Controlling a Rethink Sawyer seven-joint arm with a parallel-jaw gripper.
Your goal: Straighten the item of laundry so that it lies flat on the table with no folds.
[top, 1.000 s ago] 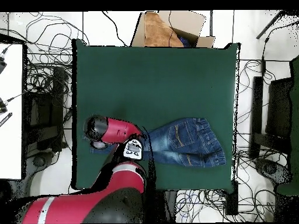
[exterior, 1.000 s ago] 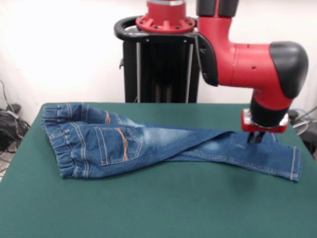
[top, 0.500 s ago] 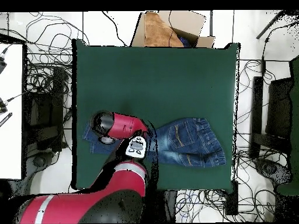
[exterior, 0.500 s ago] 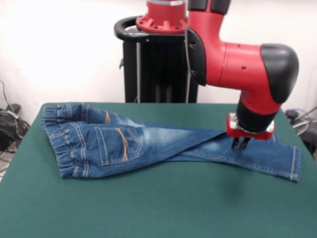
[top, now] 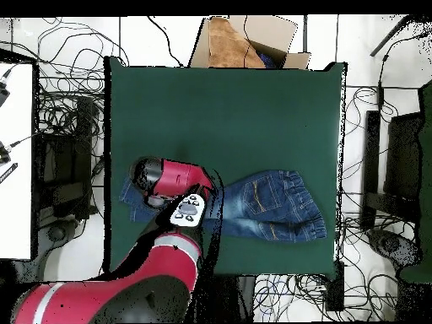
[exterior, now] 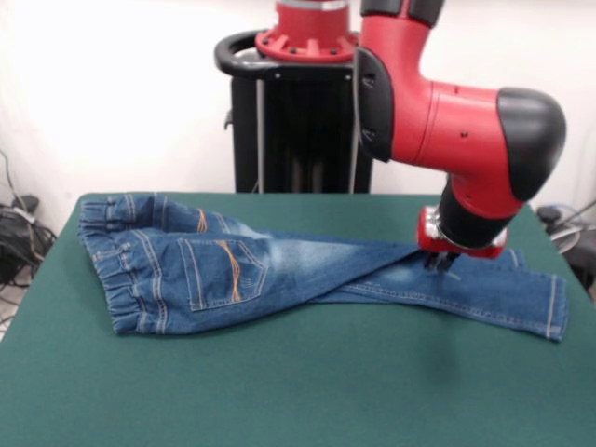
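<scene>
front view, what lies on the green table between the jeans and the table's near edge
Nothing: in the front view the dark green felt table is bare from the small blue denim jeans down to its near edge. The gripper hovers farther back, over the legs.

The Sawyer arm (exterior: 438, 112) is glossy red with a rounded black cap at its elbow end and a black band along the joint seam, small dark screw holes dotting the red shell. Directly above the gripper (exterior: 443, 263) sits a short black wrist section ending in a red collar with a pale rim, the dark tips showing just beneath it. Behind stands a black ribbed pedestal (exterior: 303, 130) topped by a red bolted ring and a curved black handle; from overhead, a white patch with dark markings (top: 187, 209) shows on the arm.
</scene>
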